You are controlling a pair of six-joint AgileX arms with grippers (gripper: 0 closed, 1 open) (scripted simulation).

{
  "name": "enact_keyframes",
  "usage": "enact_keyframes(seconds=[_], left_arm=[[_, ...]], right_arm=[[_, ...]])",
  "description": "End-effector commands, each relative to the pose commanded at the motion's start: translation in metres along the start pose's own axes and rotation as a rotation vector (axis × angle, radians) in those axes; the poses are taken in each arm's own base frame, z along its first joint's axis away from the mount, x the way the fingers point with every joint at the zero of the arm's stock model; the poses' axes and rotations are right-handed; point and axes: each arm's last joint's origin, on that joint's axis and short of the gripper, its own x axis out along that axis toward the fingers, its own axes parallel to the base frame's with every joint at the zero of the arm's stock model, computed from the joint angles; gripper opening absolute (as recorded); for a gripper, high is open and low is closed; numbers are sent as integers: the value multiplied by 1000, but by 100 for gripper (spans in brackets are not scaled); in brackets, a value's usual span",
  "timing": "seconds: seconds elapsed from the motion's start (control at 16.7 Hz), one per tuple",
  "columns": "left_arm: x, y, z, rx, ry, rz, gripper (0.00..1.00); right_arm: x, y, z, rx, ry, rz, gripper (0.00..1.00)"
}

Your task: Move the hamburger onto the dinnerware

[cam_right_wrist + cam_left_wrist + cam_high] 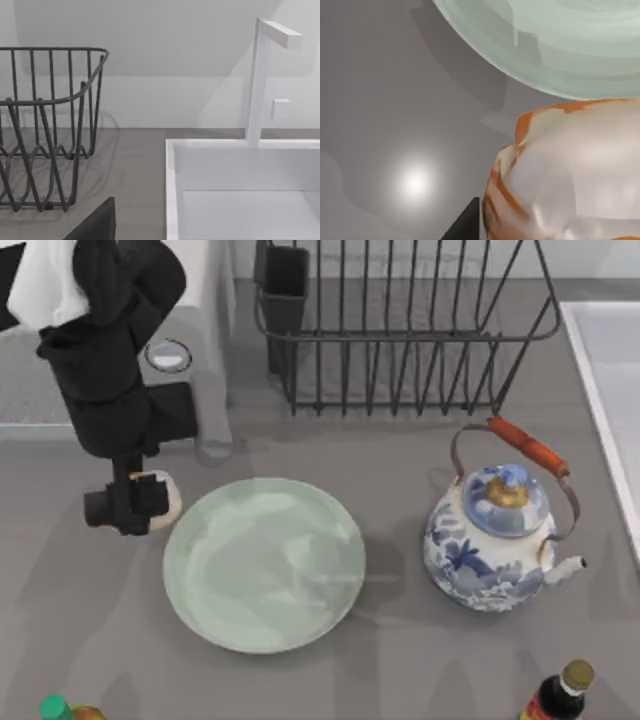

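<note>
The hamburger (165, 498), a small cream-tan lump with orange streaks, sits just left of the dinnerware (265, 565), a large pale mint-green plate in the middle of the table. My left gripper (138, 503) is down over the hamburger and shut on it. Seen from the left wrist, the hamburger (565, 175) looms close, one dark fingertip (462, 227) beside it and the dinnerware rim (545, 55) just beyond. A dark part of my right gripper (97, 225) shows in the right wrist view, parked facing the sink.
A blue-and-white teapot (495, 540) stands right of the plate. A wire dish rack (400, 330) is at the back and a white sink (240, 190) at the far right. Bottles stand at the front edge (555, 695), (60, 708).
</note>
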Motion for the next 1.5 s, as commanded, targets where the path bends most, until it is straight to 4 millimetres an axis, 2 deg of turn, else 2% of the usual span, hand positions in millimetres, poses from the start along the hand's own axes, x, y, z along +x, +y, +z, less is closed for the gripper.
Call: enact_keyframes(seconds=[0.24, 0.42, 0.78, 1.2, 1.44, 1.5], left_arm=[[8, -23, 62, 156, -4, 26, 0], [12, -38, 89, 229, -13, 40, 0], [13, -39, 90, 237, -14, 42, 0], [55, -38, 94, 238, -15, 43, 0], [57, -38, 94, 239, -14, 43, 0], [57, -38, 94, 239, -14, 43, 8]], right_arm=[[0, 0, 0, 0, 0, 0, 100], [0, 0, 0, 0, 0, 0, 100], [0, 0, 0, 0, 0, 0, 100], [0, 0, 0, 0, 0, 0, 100], [0, 0, 0, 0, 0, 0, 100], [0, 0, 0, 0, 0, 0, 100]])
